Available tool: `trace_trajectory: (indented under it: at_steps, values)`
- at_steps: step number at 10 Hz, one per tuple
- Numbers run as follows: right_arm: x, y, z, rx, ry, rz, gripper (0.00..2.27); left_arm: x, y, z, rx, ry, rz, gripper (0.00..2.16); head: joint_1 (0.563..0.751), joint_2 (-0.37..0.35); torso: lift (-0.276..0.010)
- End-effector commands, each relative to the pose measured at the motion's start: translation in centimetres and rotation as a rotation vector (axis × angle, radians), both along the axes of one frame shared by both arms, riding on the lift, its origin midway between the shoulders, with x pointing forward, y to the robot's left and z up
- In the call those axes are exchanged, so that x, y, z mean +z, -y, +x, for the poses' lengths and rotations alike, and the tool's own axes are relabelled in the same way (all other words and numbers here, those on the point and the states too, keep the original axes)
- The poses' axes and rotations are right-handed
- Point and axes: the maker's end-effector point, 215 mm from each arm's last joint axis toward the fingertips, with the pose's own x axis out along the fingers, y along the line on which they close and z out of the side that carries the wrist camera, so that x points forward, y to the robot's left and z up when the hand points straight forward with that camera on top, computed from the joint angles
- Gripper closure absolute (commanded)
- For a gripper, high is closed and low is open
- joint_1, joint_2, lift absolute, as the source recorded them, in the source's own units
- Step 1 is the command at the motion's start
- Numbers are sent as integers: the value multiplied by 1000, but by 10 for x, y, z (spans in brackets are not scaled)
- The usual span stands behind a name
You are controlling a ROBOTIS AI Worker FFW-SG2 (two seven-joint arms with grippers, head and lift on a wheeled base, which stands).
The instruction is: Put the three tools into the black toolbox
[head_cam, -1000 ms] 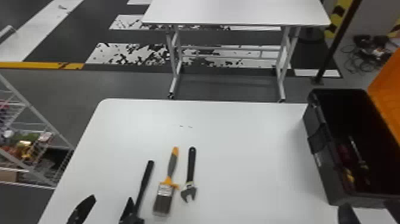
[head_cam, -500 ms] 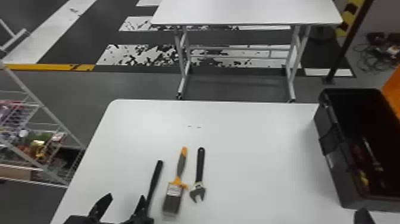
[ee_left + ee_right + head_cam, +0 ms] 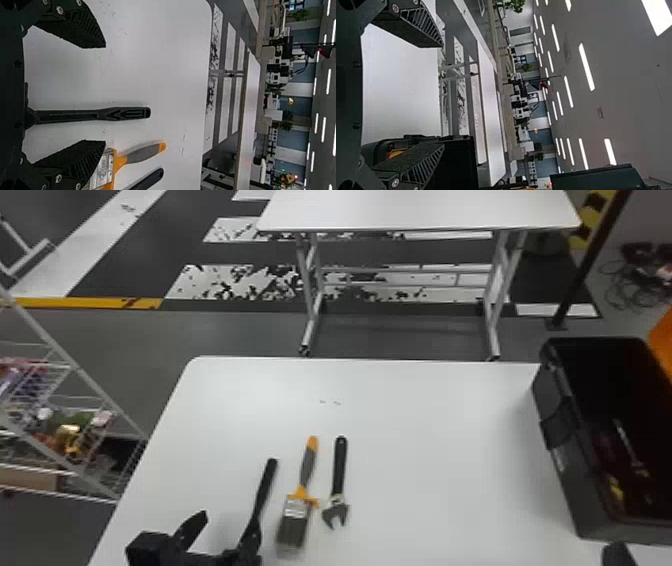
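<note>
Left gripper [image 3: 228, 522]: near, robot's left of the paintbrush; jaws spread.
Right gripper [image 3: 617, 554]: near, well right of the paintbrush; jaws spread, nothing between.
Black-handled tool [image 3: 265, 485]: on the white table [image 3: 425, 450], just left of the paintbrush, between the left gripper's fingers, unclamped.
Paintbrush [image 3: 302, 497]: bristles nearest, orange-tipped handle pointing away.
Adjustable wrench [image 3: 339, 475]: just right of the paintbrush.
Black toolbox [image 3: 565, 450]: open, well right of the paintbrush.
Second table [image 3: 420, 210]: beyond the paintbrush.

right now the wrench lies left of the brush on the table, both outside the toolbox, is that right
The side is wrong: in the head view the wrench lies to the right of the brush. Both are on the table, outside the toolbox, as you say.
</note>
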Motion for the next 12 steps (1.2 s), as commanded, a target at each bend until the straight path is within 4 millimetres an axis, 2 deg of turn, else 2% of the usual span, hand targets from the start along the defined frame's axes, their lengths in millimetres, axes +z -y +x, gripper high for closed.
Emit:
trace_trajectory:
  at_steps: [1, 4, 11, 12]
  values:
    - [1, 1, -1, -2, 4, -1, 110, -11, 1, 0, 2, -32, -6, 151, 695, 118, -51]
    - [3, 2, -1, -1, 10, -6, 110, -19, -1, 4, 3, -42, 2, 151, 695, 113, -51]
    - [7, -2, -2, 13, 22, -6, 107, -32, 12, 15, -9, -97, -6, 205, 695, 102, -51]
    - [7, -2, -2, 14, 23, -6, 107, -34, 19, 17, -19, -105, -15, 215, 695, 98, -51]
